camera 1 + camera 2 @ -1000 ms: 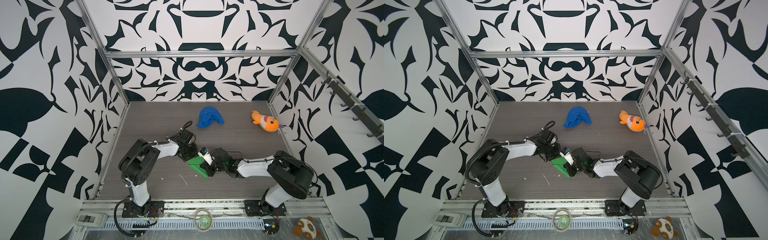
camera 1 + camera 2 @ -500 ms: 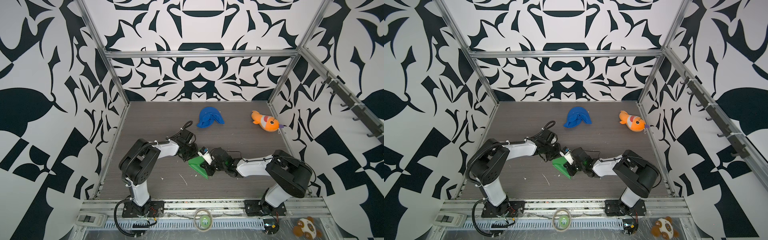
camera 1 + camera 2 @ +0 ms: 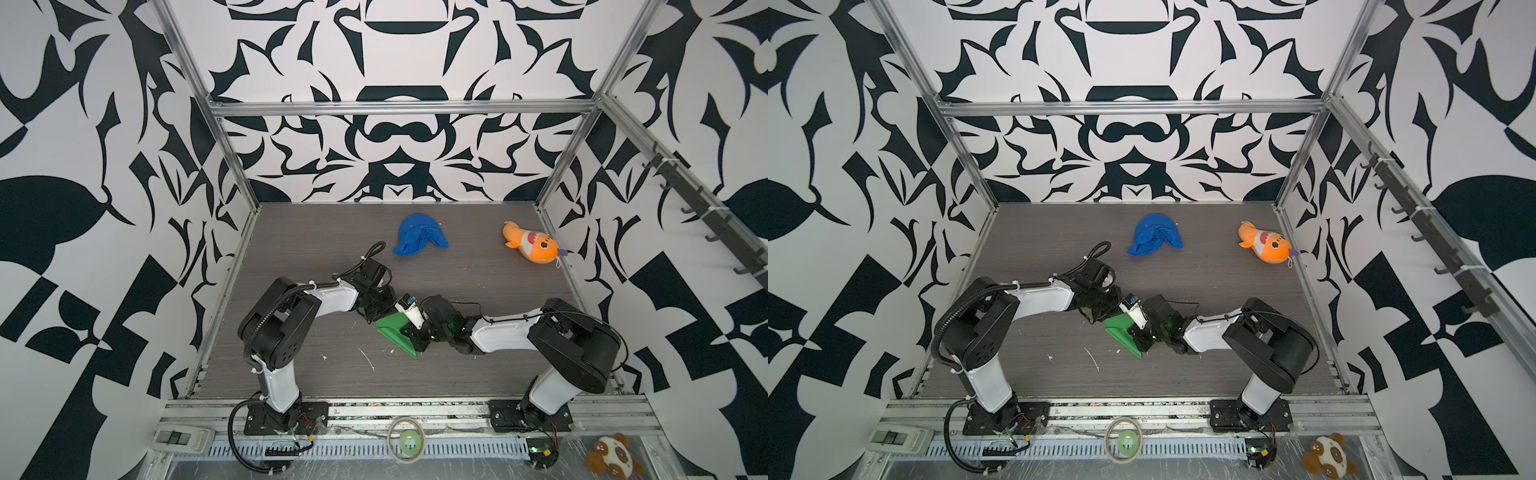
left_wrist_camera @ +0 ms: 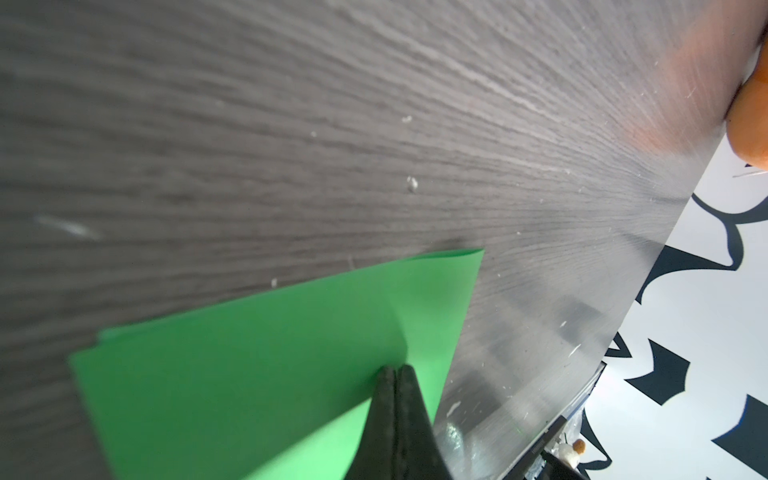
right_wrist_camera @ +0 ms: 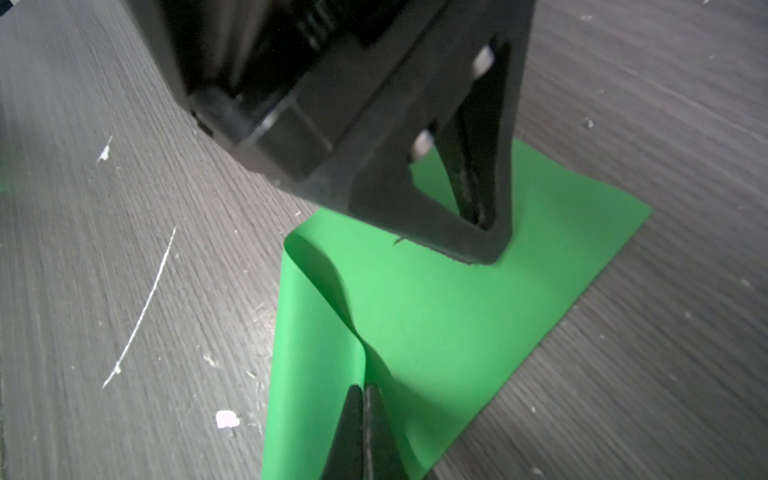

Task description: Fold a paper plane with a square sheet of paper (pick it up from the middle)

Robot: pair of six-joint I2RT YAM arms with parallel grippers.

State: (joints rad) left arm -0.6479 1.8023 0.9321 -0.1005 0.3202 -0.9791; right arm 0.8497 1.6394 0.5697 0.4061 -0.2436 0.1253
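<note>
Roughly at the middle of the bench (image 3: pixel 299 257), a little toward its front edge, lies one square sheet of paper (image 3: pixel 392 330). It is bright green and partly folded, with one flap curling up off the wood. Two grippers meet over it, just beside each other. The left gripper (image 4: pixel 394 371) has its claw pressed together, and its tips rest on the flat part of the sheet, near one paper edge. The right gripper (image 5: pixel 363 390) has its claw pinching the raised flap, which bends up from the sheet into the fingers.

Bare grey wood-grain board lies on every side of the sheet. A broad strip runs to the front edge, dotted with a few small white scraps (image 3: pixel 368 359), and a wider stretch reaches toward the back edge. One crumpled blue cloth (image 3: pixel 419 239) rests near the back edge, about midway along it. One orange plush fish (image 3: pixel 532 248) lies near the back right corner, close to the right edge. Both are well apart from the sheet and the grippers
</note>
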